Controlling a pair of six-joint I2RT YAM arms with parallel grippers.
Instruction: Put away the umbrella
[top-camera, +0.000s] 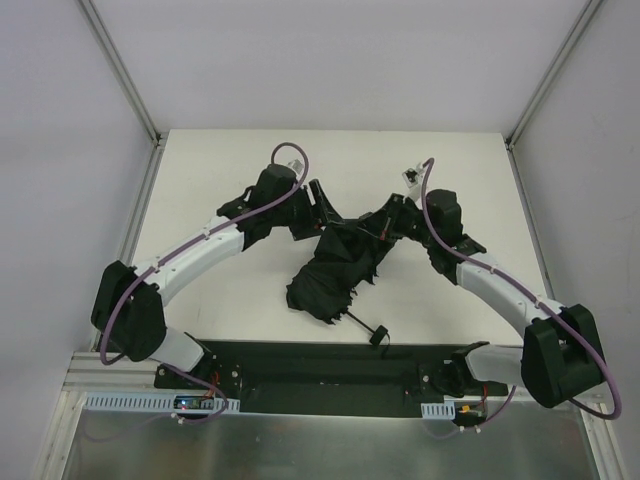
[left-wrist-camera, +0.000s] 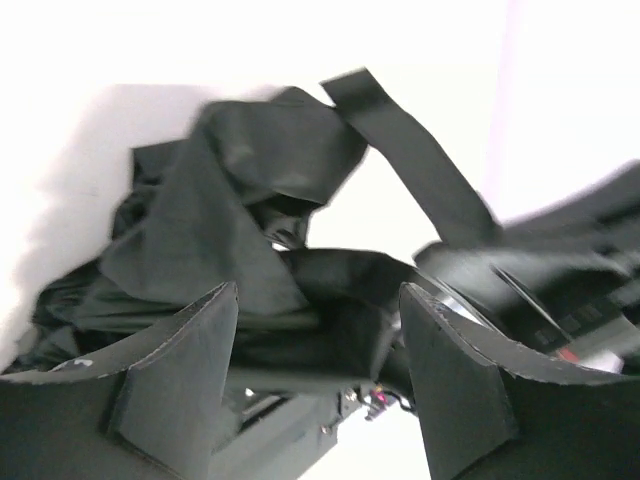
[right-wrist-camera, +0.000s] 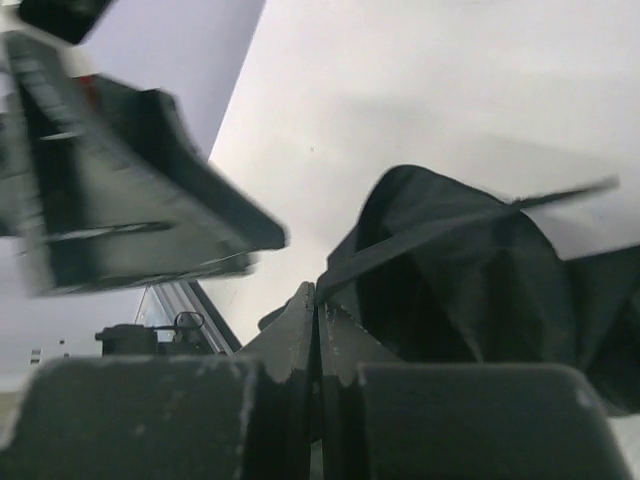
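Desk (top-camera: 230, 290) centre: umbrella (top-camera: 330, 275) slumped, canopy (left-wrist-camera: 230, 200) loose, handle (top-camera: 378, 335) toward 6 o'clock. Right hand (right-wrist-camera: 318, 300) at 2 o'clock, fingers pressed together, apparently pinching strap (right-wrist-camera: 450, 225) taut to draw folds in. Left hand (left-wrist-camera: 318, 290) at 10 o'clock, fingers apart, canopy between them, likely ready to gather.

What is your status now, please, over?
Left gripper open at umbrella. Right gripper shut on its strap. It lies crumpled on table. No obstacle seen.

Robotics lab test cell: plain white worktop (top-camera: 345, 160) boxed in by blank white wall panels (top-camera: 330, 60) on grey aluminium frame posts (top-camera: 118, 68); black metal mounting plate (top-camera: 320, 370) at near edge.
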